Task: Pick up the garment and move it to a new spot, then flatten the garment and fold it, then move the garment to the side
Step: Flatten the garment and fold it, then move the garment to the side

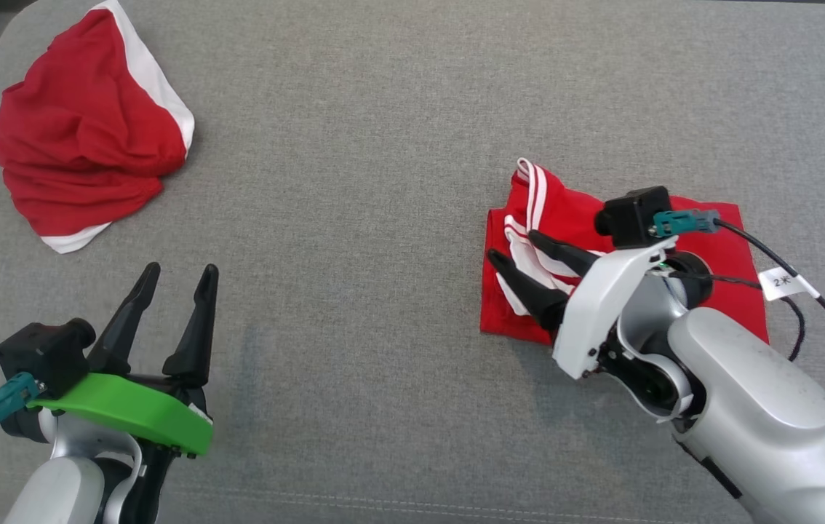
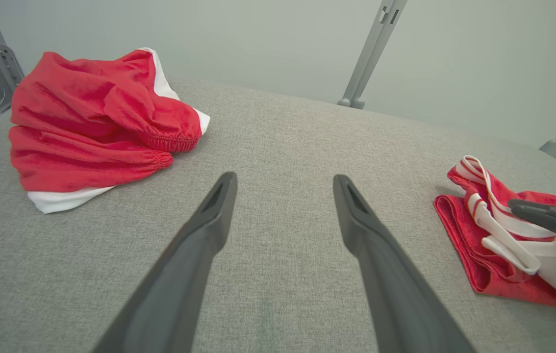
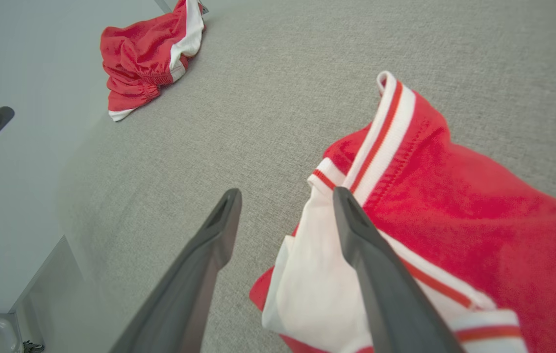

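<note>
A folded red garment [image 1: 572, 204] with white striped trim lies flat on the right of the grey padded surface [image 1: 383, 145]. My right gripper [image 1: 513, 245] hovers over its left edge, open, fingers spread above the white trim. In the right wrist view the garment [image 3: 479, 206] lies under and beside the right gripper [image 3: 286, 193]; nothing is pinched. My left gripper [image 1: 181, 269] stands open at the lower left, holding nothing. The left wrist view shows the left gripper [image 2: 285, 176] over bare cloth surface, with the folded garment [image 2: 459, 225] off to its right.
A second red and white garment [image 1: 85, 131] lies crumpled at the far left corner, also seen as a rumpled red heap [image 2: 91, 122] in the left wrist view. Metal frame legs [image 2: 371, 54] stand beyond the far edge. Bare grey surface stretches between the two garments.
</note>
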Available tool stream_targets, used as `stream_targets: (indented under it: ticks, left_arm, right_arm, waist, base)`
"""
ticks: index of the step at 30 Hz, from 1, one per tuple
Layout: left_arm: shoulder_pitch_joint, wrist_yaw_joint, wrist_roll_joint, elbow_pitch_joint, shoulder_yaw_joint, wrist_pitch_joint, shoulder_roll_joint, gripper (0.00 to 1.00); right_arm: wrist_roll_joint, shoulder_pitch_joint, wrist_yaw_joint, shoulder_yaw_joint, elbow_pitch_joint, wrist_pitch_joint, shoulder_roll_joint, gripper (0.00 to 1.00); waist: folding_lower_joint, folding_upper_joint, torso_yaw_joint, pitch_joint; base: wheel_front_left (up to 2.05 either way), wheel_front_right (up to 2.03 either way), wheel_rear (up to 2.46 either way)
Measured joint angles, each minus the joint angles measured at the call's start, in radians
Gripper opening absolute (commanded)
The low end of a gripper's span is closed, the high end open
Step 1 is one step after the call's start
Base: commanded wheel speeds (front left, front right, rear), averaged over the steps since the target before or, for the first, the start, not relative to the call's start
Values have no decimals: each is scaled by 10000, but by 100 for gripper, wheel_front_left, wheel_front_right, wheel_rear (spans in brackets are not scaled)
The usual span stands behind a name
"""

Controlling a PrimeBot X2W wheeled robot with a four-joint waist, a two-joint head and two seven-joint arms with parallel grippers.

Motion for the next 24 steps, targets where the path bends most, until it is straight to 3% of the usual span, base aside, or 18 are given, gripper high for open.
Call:
stream_targets:
  ticks: [4, 9, 14, 17, 24]
  left_arm:
    - [1, 4, 0, 52, 163, 0, 75, 100]
    - [5, 88, -21, 40, 435, -50, 130, 100]
    - [49, 102, -82, -67, 485, -86, 130, 100]
    - [50, 100, -82, -134, 320, -73, 100, 100]
    - [54, 100, -81, -322, 213, 12, 100, 100]
  right_arm:
    - [132, -59, 270, 44, -142, -247, 433, 100]
    - [171, -64, 270, -552, -456, -736, 56, 100]
    - [127, 327, -268, -1511, -19, -1058, -1277, 100]
    - [226, 1035, -408, -1921, 518, -1143, -1891, 100]
    - [792, 1941, -418, -1952, 1060, -1154, -1703, 100]
  waist:
    - [0, 0, -186, -80]
    - [0, 0, -475, -241]
    - [0, 0, -774, -429]
    - [0, 0, -889, -508]
    - [0, 0, -893, -456]
  base:
    - [0, 0, 0]
    - [0, 0, 0]
    - [0, 0, 0]
    - [0, 0, 0]
    - [0, 0, 0]
